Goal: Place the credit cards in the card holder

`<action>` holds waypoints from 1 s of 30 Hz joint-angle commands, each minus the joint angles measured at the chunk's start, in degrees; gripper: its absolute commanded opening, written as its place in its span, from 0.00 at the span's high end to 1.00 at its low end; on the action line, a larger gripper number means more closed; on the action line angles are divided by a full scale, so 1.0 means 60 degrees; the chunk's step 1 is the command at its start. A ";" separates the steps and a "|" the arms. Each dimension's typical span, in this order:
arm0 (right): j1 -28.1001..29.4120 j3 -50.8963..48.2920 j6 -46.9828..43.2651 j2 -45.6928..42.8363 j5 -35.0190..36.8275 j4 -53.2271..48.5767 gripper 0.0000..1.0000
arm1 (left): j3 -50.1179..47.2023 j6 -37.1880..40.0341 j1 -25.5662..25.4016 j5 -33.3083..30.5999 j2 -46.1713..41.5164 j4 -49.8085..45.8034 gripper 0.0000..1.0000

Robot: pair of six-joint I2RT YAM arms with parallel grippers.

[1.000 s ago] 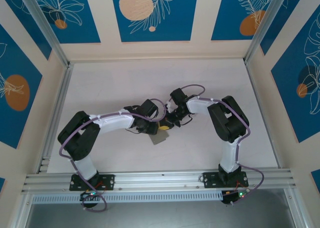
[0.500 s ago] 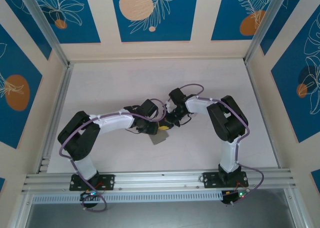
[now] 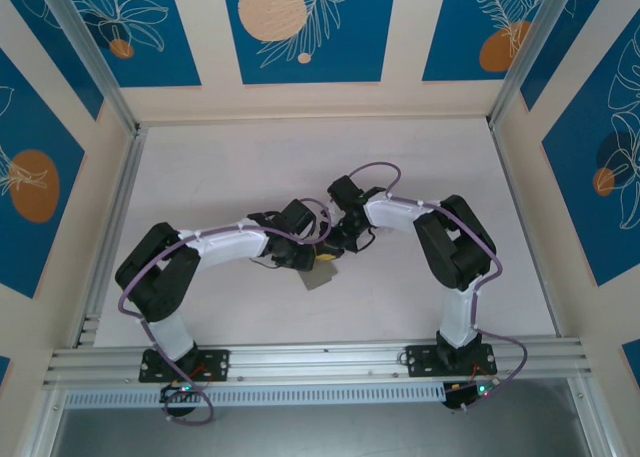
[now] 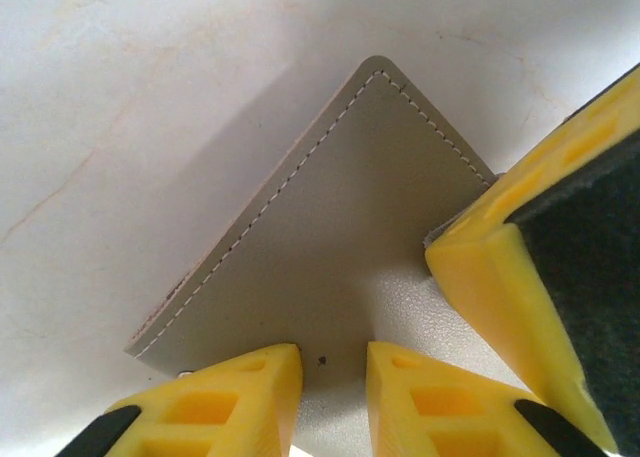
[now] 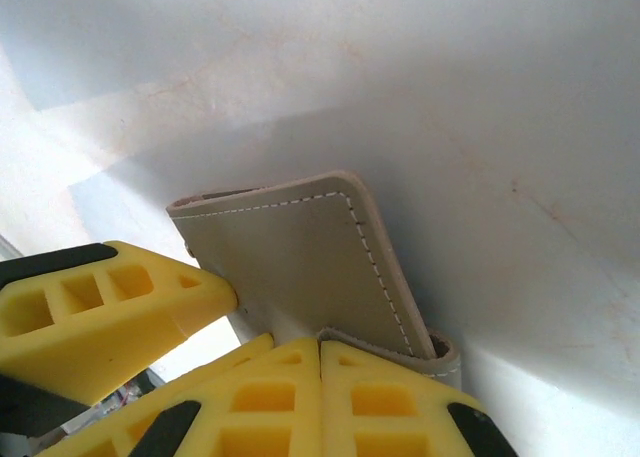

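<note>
The grey card holder (image 3: 320, 275) with white stitching lies flat mid-table between both grippers. In the left wrist view the holder (image 4: 340, 217) sits corner-up, and my left gripper (image 4: 333, 355) has its tips part shut with the holder's near edge between them. A paler grainy patch (image 4: 420, 322) beside those tips may be a white-grey credit card; I cannot tell. My right gripper (image 5: 320, 343) is shut, its tips against a lifted layer at the holder's (image 5: 290, 257) near edge. From above, the left gripper (image 3: 305, 263) and right gripper (image 3: 338, 245) almost touch.
The right gripper's yellow finger (image 4: 500, 277) crowds the holder's right corner. The left gripper's finger (image 5: 120, 307) sits close at the left. White table (image 3: 230, 177) spreads all around, bounded by aluminium rails (image 3: 300, 357) at the front and patterned walls.
The right arm's wrist has shifted slightly left and away from the bases. The left arm and the holder have stayed put.
</note>
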 commanded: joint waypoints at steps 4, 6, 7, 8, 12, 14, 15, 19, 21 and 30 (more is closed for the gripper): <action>0.0714 -0.0555 0.0102 0.0350 -0.0299 -0.0262 1.00 | 0.0026 0.0031 -0.0218 0.0313 0.0468 0.0867 0.74; 0.0535 -0.0630 0.0248 0.0172 -0.1037 0.0117 1.00 | 0.0033 0.0038 -0.0221 0.0282 0.0496 0.0855 0.74; 0.0436 -0.0647 0.0329 0.0077 -0.1374 0.0249 1.00 | 0.0030 0.0046 -0.0230 0.0250 0.0509 0.0847 0.74; 0.0359 -0.0652 0.0384 -0.0049 -0.1641 0.0378 1.00 | -0.0003 0.0038 -0.0226 0.0234 0.0498 0.0864 0.74; 0.0098 -0.0647 0.0466 -0.0423 -0.2272 0.0487 1.00 | -0.0122 0.0014 -0.0233 0.0204 0.0510 0.1011 0.74; -0.0084 -0.0755 0.0534 -0.0597 -0.2565 0.0615 1.00 | -0.0169 -0.0016 -0.0229 0.0219 0.0554 0.1083 0.74; -0.0165 -0.0839 0.0579 -0.0649 -0.2715 0.0705 1.00 | -0.0194 -0.0027 -0.0220 0.0232 0.0568 0.1125 0.74; -0.0518 -0.1154 0.0788 -0.0812 -0.3349 0.1165 1.00 | -0.0279 -0.0053 -0.0228 0.0227 0.0584 0.1223 0.74; -0.0650 -0.1273 0.0846 -0.0873 -0.3568 0.1324 1.00 | -0.0283 -0.0056 -0.0230 0.0234 0.0575 0.1257 0.74; -0.0882 -0.1546 0.1125 -0.0686 -0.4288 0.1923 1.00 | -0.0269 -0.0070 -0.0226 0.0241 0.0525 0.1277 0.74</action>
